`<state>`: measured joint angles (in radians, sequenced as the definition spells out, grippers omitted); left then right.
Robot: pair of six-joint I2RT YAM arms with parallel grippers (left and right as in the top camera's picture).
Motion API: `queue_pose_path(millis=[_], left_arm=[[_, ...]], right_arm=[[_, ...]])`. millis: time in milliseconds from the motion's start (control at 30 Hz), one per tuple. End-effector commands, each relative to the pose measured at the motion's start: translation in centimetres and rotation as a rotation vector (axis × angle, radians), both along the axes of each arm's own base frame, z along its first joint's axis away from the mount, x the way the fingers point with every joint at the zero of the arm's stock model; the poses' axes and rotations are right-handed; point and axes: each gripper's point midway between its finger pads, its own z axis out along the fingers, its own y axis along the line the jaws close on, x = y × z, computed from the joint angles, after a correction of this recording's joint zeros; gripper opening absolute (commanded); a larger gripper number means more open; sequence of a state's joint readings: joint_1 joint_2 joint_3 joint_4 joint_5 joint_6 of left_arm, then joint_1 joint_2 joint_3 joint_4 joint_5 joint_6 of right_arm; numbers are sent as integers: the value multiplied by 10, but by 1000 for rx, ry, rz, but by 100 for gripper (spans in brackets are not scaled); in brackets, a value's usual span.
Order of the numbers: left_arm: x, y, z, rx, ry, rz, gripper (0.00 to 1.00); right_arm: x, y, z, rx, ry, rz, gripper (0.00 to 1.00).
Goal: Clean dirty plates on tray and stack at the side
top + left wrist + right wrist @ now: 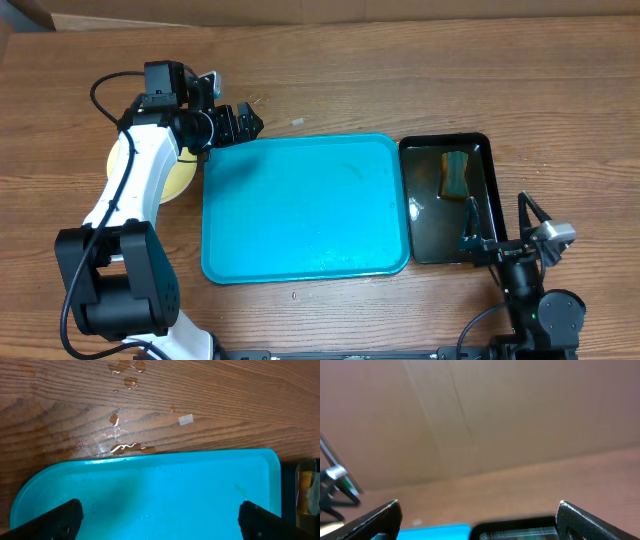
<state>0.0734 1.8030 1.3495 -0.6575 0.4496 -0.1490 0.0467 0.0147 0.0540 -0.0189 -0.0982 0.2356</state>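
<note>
The turquoise tray point(305, 205) lies mid-table with nothing on it; it also fills the lower half of the left wrist view point(160, 490). A pale yellow plate point(178, 178) lies on the table left of the tray, largely under my left arm; whether other plates lie beneath it is hidden. My left gripper point(240, 125) is open and empty, above the tray's far-left corner; its jaws point(160, 517) spread wide over the tray. My right gripper point(497, 243) is open and empty at the near right, beside the black tray; its fingers point(479, 512) frame that tray's edge.
A smaller black tray point(425, 205) holding liquid and a yellow-green sponge point(455, 174) stands right of the turquoise tray. Water drops point(122, 447) and a small white scrap point(185, 419) lie on the wood behind the tray. A cardboard wall point(480, 415) stands at the back.
</note>
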Motion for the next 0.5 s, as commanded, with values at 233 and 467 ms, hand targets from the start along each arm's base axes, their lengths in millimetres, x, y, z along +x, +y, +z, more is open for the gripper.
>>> queue_pose_path(millis=[233, 467], left_arm=[[0, -3, -3, -1, -2, -25, 100], [0, -3, -3, -1, -2, -25, 100]], right_arm=[[0, -1, -37, -43, 138, -17, 100], [-1, 4, -37, -95, 128, 4, 100]])
